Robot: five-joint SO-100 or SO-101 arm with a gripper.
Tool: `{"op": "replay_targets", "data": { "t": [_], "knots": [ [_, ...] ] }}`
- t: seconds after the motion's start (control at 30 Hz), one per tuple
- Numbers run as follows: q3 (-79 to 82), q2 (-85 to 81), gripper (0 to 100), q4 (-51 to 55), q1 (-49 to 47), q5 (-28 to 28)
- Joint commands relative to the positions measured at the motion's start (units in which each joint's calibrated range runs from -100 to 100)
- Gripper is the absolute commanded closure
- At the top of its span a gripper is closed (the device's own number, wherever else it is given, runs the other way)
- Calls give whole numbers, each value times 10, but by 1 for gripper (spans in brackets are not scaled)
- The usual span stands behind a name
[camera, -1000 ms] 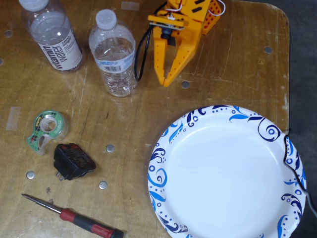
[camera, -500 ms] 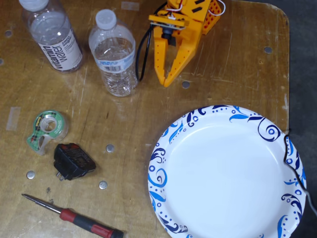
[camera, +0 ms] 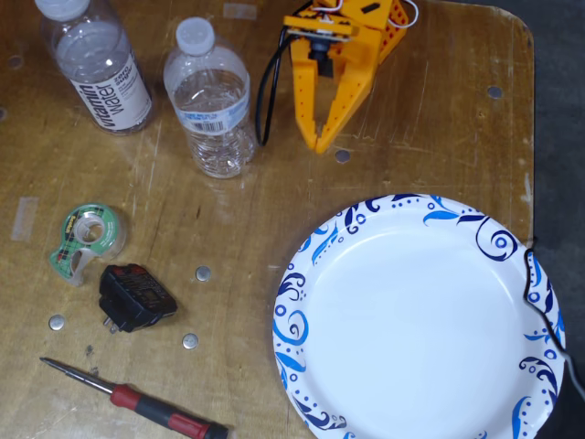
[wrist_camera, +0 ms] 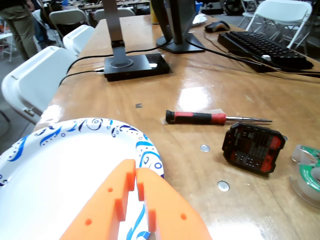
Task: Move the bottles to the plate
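Bottles stand upright at the top left of the worn wooden table (camera: pixel 430 110) in the fixed view: a clear plastic bottle with a white "vitamin water" label (camera: pixel 94 66) farthest left, and just right of it a clear plastic bottle with a pale blue label (camera: pixel 211 101). Below them lie a green tape dispenser (camera: pixel 84 240), a black power adapter (camera: pixel 135 297) and a red-handled screwdriver (camera: pixel 137 401). Right of the blue-label bottle, apart from it, the orange two-finger gripper (camera: pixel 320 146) points down the picture, its tips nearly together and holding nothing; the wrist view (wrist_camera: pixel 135 174) shows only a thin slit between them. The large round white paper plate with blue swirl rim (camera: pixel 302 302) lies at the lower right, carrying nothing.
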Motion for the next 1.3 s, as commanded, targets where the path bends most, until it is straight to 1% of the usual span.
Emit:
{"op": "replay_targets", "data": {
  "t": [0.0, 0.07, 0.17, 0.37, 0.47, 0.63, 0.77, 0.9, 1.0, 1.27],
  "knots": [
    [-123, -7, 99, 120, -6, -13],
    [-203, -7, 99, 224, -13, -12],
    [-316, -7, 99, 335, 3, -9],
    [-507, -7, 98, 487, 80, -8],
    [-576, -5, 98, 552, 113, -8],
    [-587, -2, 97, 549, 129, 8],
    [-569, -2, 84, 548, 127, 20],
    [-544, -2, 76, 517, 127, 19],
    [-524, -3, 74, 493, 134, 18],
    [-497, -2, 74, 482, 269, 18]
  ]
}}
